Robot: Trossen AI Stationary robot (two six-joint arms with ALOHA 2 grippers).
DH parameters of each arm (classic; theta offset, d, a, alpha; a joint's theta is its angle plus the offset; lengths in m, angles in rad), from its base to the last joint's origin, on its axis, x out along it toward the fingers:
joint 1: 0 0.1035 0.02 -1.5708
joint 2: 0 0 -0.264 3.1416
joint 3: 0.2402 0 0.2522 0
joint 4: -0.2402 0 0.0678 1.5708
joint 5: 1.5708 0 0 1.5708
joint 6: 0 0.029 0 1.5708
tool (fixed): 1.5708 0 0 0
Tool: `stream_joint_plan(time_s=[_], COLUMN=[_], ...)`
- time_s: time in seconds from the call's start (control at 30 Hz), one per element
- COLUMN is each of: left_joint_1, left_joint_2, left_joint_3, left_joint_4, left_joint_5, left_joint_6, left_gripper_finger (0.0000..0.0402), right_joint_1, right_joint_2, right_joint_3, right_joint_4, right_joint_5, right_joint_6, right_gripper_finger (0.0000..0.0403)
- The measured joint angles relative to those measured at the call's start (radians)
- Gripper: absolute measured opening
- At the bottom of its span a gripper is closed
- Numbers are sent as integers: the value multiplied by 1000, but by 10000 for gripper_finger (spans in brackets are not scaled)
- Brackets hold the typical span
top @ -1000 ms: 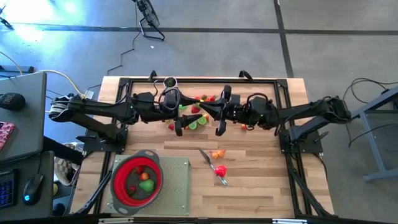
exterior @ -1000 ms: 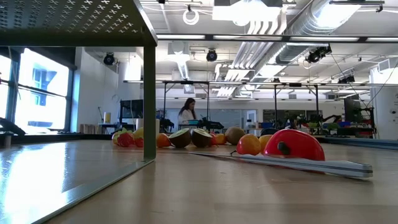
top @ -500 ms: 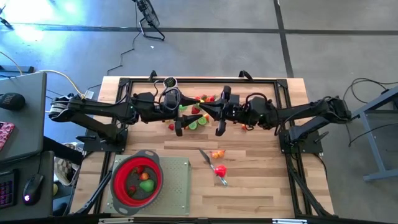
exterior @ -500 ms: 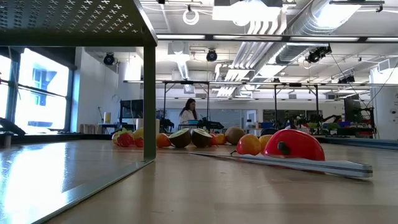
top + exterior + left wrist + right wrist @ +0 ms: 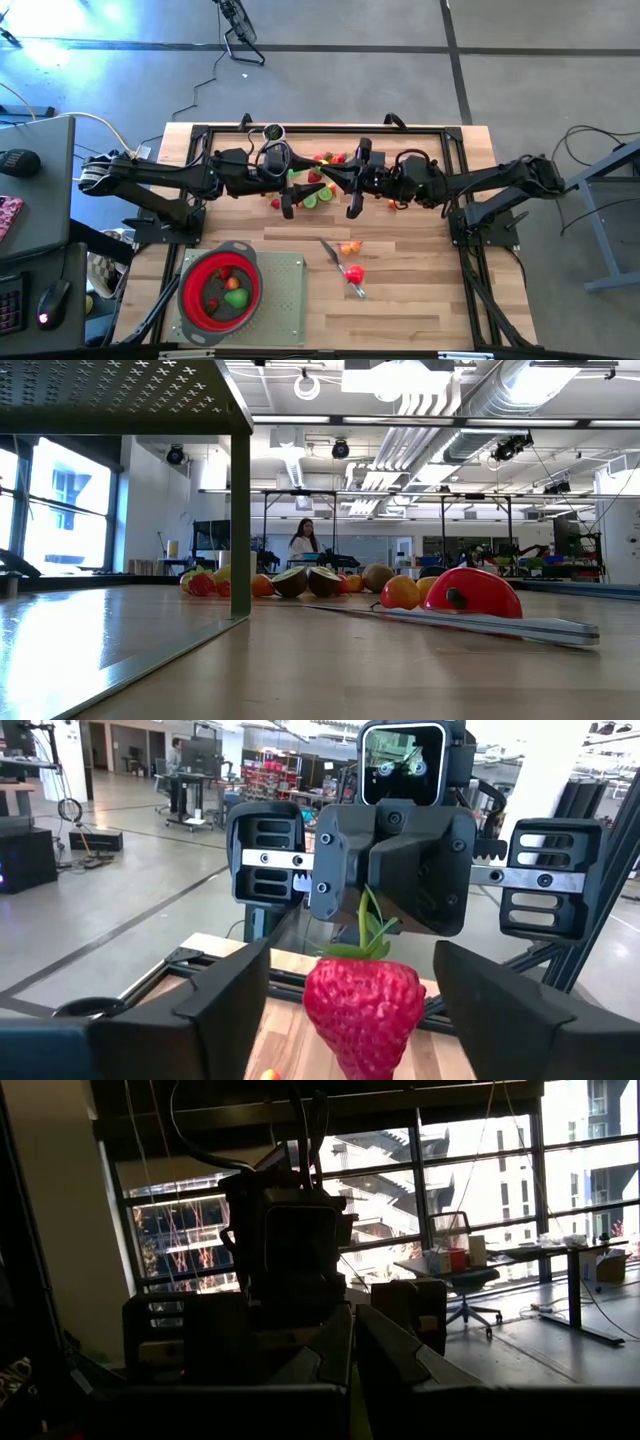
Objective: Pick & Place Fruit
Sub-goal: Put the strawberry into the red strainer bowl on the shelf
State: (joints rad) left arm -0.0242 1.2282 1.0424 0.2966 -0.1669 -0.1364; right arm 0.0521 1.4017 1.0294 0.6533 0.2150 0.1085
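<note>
The left gripper [image 5: 360, 1010], jaws spread wide on either side of a red toy strawberry with a green stem [image 5: 362, 1003], faces the right gripper [image 5: 335, 178], pinched shut on that stem above the wooden counter [image 5: 420, 300].

an open-plan robotics lab: exposed ceiling ducts [image 5: 470, 400], concrete floor [image 5: 330, 90], workstations, a wooden bench [image 5: 400, 300] with frame-mounted arms.

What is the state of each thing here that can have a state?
left gripper, open, fingers either side of the strawberry, not touching
right gripper, shut on the strawberry's stem
strainer, upright, some fruit inside
knife, lying flat on the table
</note>
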Motion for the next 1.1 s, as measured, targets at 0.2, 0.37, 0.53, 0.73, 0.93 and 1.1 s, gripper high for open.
stream_joint_plan(time_s=[0.2, 0.37, 0.53, 0.73, 0.93, 1.1], left_joint_1=[0, 0, 0, 0, 0, 0], left_joint_2=[0, 0, 0, 0, 0, 0], left_joint_3=[0, 0, 0, 0, 0, 0], left_joint_4=[0, 0, 0, 0, 0, -1], left_joint_5=[0, 1, 1, 1, 2, 2], left_joint_6=[0, 0, 0, 0, 0, 0], left_gripper_finger=[207, 176, 154, 146, 149, 149], right_joint_1=[0, 0, 0, 0, 0, 0], right_joint_2=[0, 0, 0, 0, 0, 0], right_joint_3=[0, 0, 0, 0, 0, 0], right_joint_4=[-1, -6, -8, -8, -9, -9], right_joint_5=[0, 15, 18, 18, 19, 19], right_joint_6=[0, 0, 0, 0, 0, -1], right_gripper_finger=[4, 4, 4, 4, 4, 4])
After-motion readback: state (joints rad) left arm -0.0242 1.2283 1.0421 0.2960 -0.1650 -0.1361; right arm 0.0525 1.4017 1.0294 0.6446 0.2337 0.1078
